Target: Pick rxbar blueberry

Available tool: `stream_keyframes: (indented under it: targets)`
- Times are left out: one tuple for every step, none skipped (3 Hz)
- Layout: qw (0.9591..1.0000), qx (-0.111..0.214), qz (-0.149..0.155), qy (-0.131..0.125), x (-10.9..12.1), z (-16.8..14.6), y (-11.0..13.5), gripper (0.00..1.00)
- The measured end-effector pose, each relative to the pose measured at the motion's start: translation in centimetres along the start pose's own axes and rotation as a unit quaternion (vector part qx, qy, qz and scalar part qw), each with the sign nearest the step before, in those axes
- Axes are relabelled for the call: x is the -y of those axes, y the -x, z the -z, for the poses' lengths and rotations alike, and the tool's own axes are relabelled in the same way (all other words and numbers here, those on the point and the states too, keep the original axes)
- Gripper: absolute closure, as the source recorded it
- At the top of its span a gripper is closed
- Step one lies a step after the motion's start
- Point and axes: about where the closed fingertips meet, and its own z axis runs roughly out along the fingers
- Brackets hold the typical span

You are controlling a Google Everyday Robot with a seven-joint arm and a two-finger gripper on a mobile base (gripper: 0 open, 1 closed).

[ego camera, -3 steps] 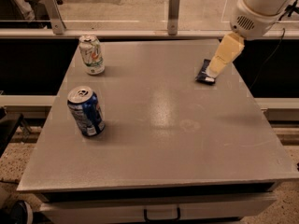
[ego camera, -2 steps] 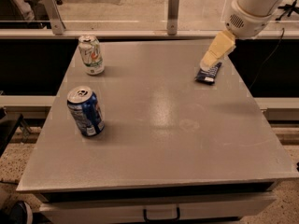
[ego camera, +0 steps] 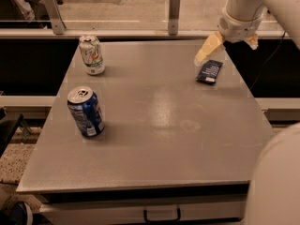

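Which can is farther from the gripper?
The blue can, mid-left toward the front. The white-green can stands at the far edge, level with the gripper, which hangs open by the rxbar at far right.

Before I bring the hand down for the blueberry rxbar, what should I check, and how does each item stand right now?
1. Target located: the rxbar blueberry lies flat near the far right edge of the table: ok.
2. Hand centred over the bar: it hangs above the table's far right corner, just behind the bar: not ok.
3. Hand empty and open: fingers spread, nothing between them: ok.
4. Room around the bar: the white-and-green can and blue can stand far off on the left: ok.
5. Fingers lined up across the bar's narrow width: cannot tell.
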Motion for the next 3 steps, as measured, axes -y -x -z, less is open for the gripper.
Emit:
stream_keyframes:
  targets:
    - [0.9985,-0.031,-0.045,-0.002,0.3,-2.9,0.4,0.0]
    - [0.9958,-0.054,-0.073,0.002,0.5,-5.5,0.6,0.0]
    - [0.9939,-0.068,-0.087,0.007,0.5,-7.4,1.0,0.0]
